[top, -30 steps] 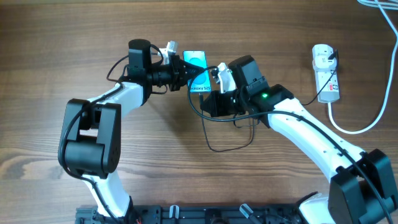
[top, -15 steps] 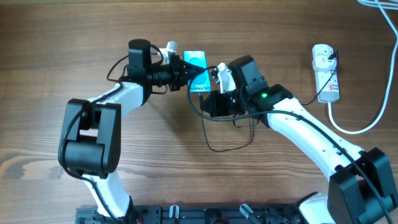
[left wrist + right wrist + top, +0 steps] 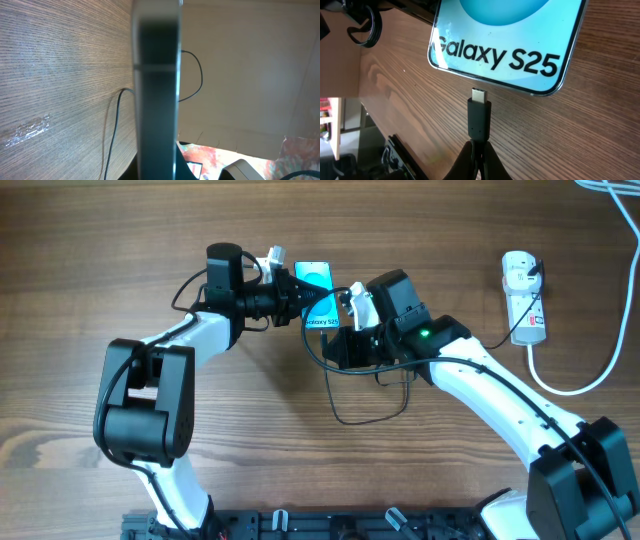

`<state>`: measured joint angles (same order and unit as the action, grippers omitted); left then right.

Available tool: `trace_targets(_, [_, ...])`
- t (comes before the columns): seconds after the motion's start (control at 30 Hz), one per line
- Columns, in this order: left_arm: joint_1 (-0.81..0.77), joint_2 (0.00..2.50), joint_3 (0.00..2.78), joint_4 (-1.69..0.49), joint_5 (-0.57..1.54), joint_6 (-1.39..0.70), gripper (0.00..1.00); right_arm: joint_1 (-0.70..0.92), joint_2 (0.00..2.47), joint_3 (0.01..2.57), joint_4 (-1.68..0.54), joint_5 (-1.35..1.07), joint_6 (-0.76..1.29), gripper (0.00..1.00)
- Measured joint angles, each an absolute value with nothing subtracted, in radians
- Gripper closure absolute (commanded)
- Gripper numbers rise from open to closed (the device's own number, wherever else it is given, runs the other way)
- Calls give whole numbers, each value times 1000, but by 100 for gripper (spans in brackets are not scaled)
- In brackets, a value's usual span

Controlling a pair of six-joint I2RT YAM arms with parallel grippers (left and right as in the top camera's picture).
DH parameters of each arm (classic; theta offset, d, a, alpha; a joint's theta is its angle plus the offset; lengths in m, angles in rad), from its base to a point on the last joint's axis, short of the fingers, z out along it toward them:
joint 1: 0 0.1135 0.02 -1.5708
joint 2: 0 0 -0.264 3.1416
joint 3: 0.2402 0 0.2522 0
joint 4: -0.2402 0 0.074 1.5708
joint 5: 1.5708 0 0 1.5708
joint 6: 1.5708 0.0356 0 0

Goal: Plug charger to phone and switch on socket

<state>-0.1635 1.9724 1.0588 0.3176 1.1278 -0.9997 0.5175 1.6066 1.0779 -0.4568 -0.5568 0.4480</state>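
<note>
The phone (image 3: 318, 292) is held up above the table, teal screen up, its white "Galaxy S25" strip facing my right gripper. My left gripper (image 3: 300, 297) is shut on the phone's side; the left wrist view shows the phone's edge (image 3: 156, 90) between the fingers. My right gripper (image 3: 342, 320) is shut on the charger just behind its connector (image 3: 478, 117). The metal tip stops a short gap from the phone's bottom edge (image 3: 500, 55). The black cable (image 3: 370, 408) loops on the table. The white socket (image 3: 523, 295) lies at the far right, with a black plug (image 3: 536, 272) in it.
A thicker white cable (image 3: 590, 380) runs from the socket and curves along the right edge to the top right corner. A black rail (image 3: 300, 525) runs along the table's front edge between the arm bases.
</note>
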Motion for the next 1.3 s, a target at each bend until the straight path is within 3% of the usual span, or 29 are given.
trace_targets(1.3, [-164, 1972, 1059, 317, 1128, -1000, 96, 538, 1657, 1078, -437, -560, 464, 95])
